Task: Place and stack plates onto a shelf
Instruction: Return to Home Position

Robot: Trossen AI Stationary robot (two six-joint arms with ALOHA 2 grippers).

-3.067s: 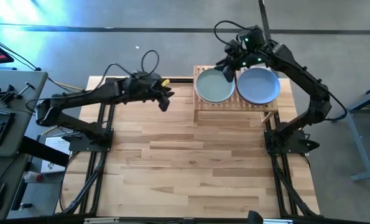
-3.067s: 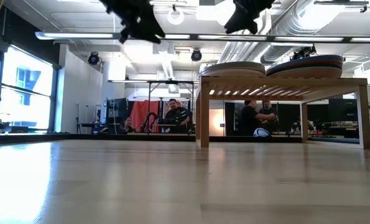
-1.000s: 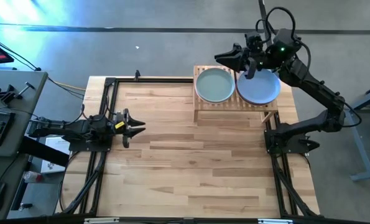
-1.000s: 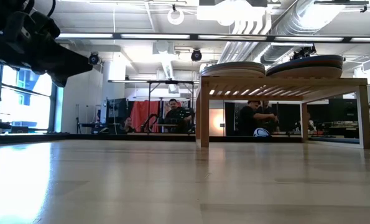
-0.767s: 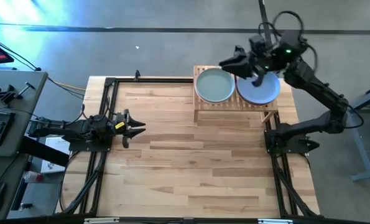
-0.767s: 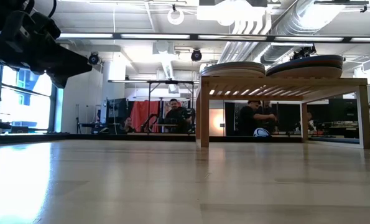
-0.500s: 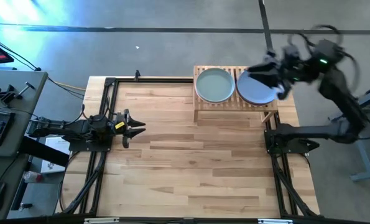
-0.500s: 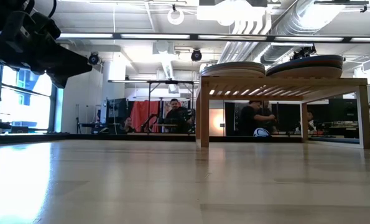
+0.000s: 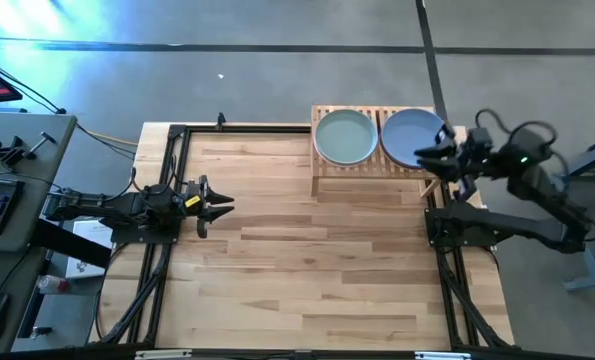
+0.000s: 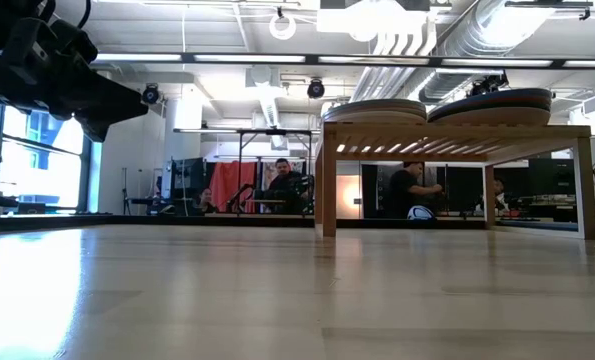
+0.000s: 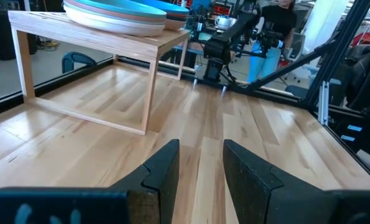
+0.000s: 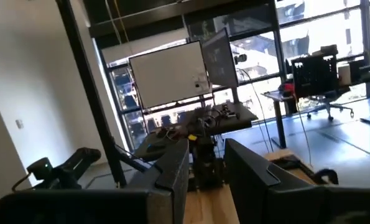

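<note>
The plates are all up on the shelf (image 9: 377,168), at the far side of the table (image 9: 307,270). They sit in two piles, side by side. The pile with the green plate (image 9: 345,137) on top is on the left half. The pile with the blue plate (image 9: 407,138) on top is on the right half. The shelf's long side runs from left to right.

The right claw (image 9: 435,160) is the nearer one. It is just beside the blue plate, over the right end of the shelf, and both piles lie to its left. Its two fingers (image 12: 172,165) are apart and hold nothing. I cannot tell how high it is above the plate's rim. I think the only job left is to bring this arm home. So it should go away from the piles, out to the right and toward the near side, where its base (image 9: 462,225) stands. If it dips or swings left, it could bump the blue plate's rim or the shelf's corner.

The left claw (image 9: 220,205) waits well apart, at the left side of the table, pointing across toward the shelf. Its fingers (image 11: 163,174) are apart too, with nothing between them. The wide wood between the two arms gives plenty of room
</note>
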